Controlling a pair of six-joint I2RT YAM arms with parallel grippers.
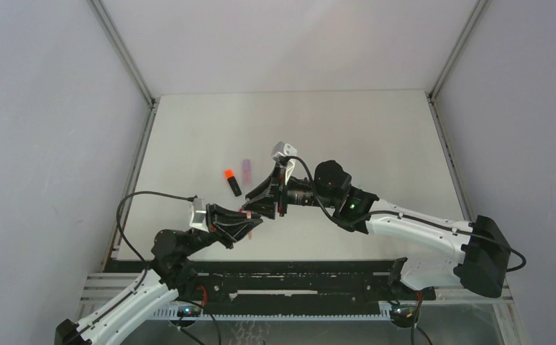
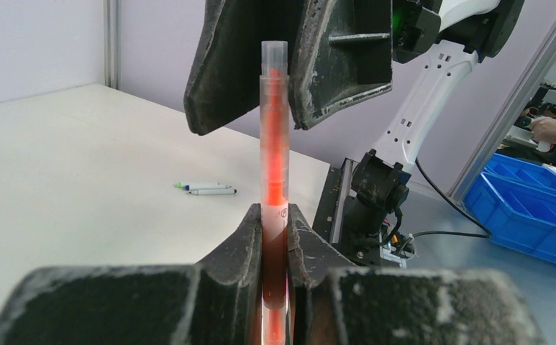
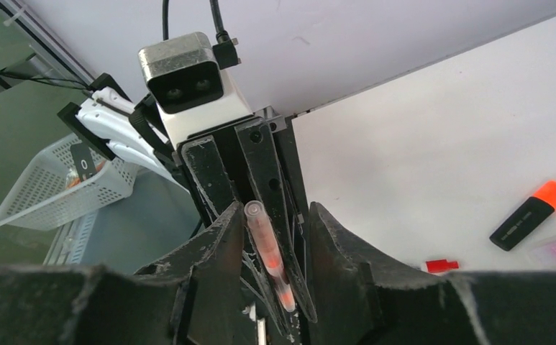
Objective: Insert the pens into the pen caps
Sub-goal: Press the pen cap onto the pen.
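White table [image 1: 375, 144], grey walls. Top view: left gripper [image 1: 249, 223] and right gripper [image 1: 267, 203] meet near the front edge, with a black highlighter [image 1: 233, 182] and a lilac highlighter [image 1: 247, 168] lying beyond. Left wrist: left gripper clamped on a red pen [image 2: 275, 144]. Right wrist: right gripper jaws apart around the pen's free end, and a red cap [image 3: 441, 266] on the table.

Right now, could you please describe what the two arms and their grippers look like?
The left arm and right arm have white shells with black joints. The left gripper and right gripper have wedge-shaped black fingers, scuffed whitish. A grey camera block sits on each wrist, with black cables. A green light glows on the right arm.
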